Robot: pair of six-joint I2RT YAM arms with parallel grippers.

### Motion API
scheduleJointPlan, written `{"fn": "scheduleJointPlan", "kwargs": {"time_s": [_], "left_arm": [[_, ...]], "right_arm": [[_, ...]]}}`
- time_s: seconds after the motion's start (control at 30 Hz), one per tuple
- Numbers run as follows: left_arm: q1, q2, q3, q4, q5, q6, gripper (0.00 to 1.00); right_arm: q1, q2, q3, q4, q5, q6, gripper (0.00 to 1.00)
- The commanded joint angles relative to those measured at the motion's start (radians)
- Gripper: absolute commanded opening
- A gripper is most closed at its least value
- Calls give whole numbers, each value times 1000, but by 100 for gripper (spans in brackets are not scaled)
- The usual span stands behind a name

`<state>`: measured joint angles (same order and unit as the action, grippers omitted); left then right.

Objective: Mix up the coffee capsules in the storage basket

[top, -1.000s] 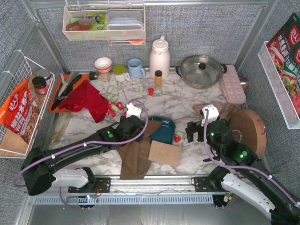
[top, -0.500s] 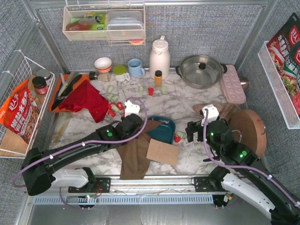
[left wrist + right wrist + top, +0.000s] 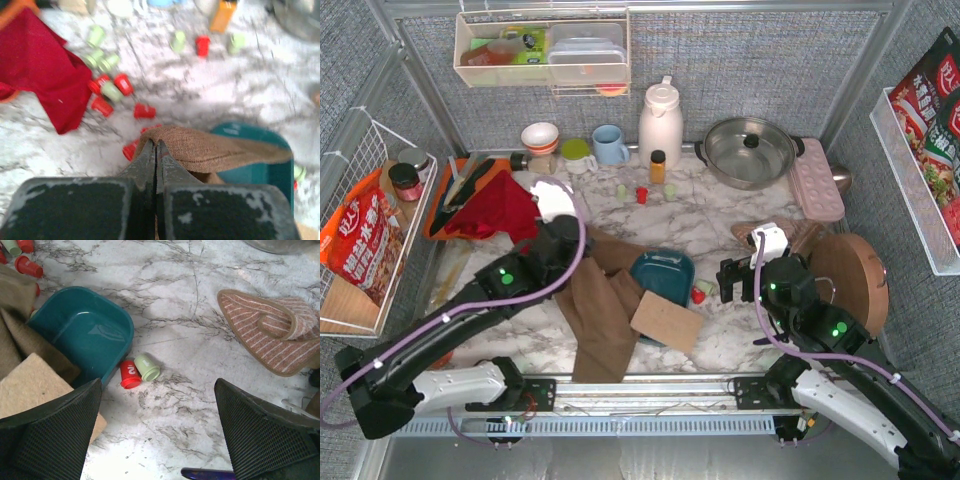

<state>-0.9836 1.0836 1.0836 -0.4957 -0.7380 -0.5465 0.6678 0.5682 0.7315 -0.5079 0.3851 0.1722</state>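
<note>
The teal storage basket [image 3: 665, 276] [image 3: 82, 330] sits mid-table and looks empty inside. A brown cloth [image 3: 600, 300] [image 3: 210, 147] drapes over its left edge. My left gripper [image 3: 156, 144] is shut on a fold of that cloth, held above the table. Red and mint coffee capsules [image 3: 112, 90] lie scattered on the marble beyond it, beside a red cloth [image 3: 45, 85]. One red capsule [image 3: 130, 375] and one green capsule [image 3: 147, 367] lie against the basket's right wall. My right gripper [image 3: 157, 425] [image 3: 732, 282] hovers open just right of them, holding nothing.
A cardboard square [image 3: 667, 322] leans on the basket's near side. A striped slipper-shaped pad [image 3: 270, 335] and a round wooden board [image 3: 855, 280] lie to the right. At the back stand a white thermos [image 3: 660, 120], a steel pot [image 3: 750, 150], a blue mug [image 3: 610, 145] and an orange bottle [image 3: 658, 165] with a black cap.
My left gripper shut on the brown cloth, then pulled back and left with it, dragging the cloth off the basket so more of the basket shows. The right arm stayed put.
</note>
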Motion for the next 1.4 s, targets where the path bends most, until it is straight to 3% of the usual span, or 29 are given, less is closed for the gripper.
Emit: {"fn": "scheduleJointPlan", "kwargs": {"time_s": [0.0, 0.27, 0.8, 1.0, 1.37], "left_arm": [[75, -31, 98, -7, -126, 117, 0], [333, 14, 383, 82, -82, 339, 0], [547, 377, 1065, 156, -114, 619, 0], [619, 407, 1030, 387, -169, 764, 0], [885, 524, 981, 428, 101, 554, 0]], "right_arm": [[2, 0, -1, 9, 9, 1, 99], [1, 3, -2, 11, 5, -2, 99], [1, 19, -4, 19, -9, -2, 99], [2, 24, -6, 23, -12, -2, 99], [2, 44, -6, 25, -33, 0, 99]]}}
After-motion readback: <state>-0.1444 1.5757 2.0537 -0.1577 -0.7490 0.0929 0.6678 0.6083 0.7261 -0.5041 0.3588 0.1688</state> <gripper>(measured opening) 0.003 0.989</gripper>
